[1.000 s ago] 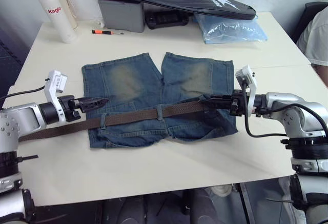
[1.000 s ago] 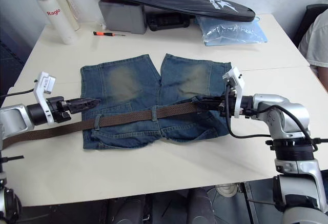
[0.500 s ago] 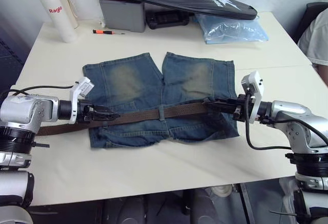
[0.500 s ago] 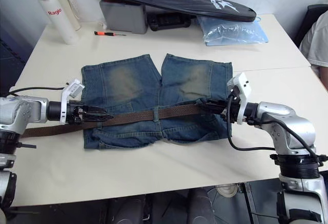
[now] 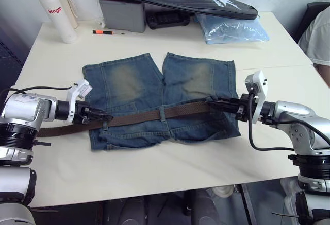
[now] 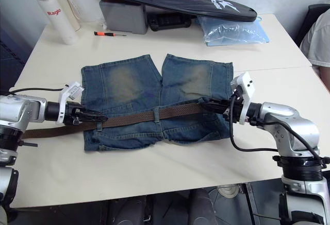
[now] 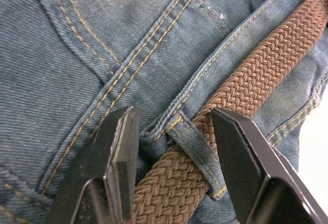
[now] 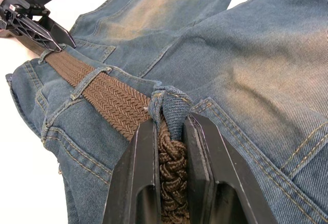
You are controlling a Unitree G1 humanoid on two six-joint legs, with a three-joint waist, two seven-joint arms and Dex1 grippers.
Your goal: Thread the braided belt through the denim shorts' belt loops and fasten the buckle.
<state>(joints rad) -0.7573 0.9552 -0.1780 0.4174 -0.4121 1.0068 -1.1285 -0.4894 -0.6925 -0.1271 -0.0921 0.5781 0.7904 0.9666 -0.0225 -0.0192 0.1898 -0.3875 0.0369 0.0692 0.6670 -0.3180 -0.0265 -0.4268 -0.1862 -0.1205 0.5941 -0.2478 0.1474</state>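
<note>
Belt point(image 5: 139, 117) crosses mid-frame under the shorts' point(image 5: 154, 88) loops, so keep your right gripper point(image 8: 171, 131) pinching its bunched end while the spread left gripper point(image 7: 171, 126), straddling a loop point(image 7: 197, 155), closes on the strap.

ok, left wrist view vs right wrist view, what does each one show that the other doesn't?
Left wrist view: the left gripper open, fingers either side of a belt loop with the braided belt through it.

Right wrist view: the right gripper shut on the belt at a bunched loop, plus the left gripper far along the waistband.

Both: belt on the denim shorts.
</note>
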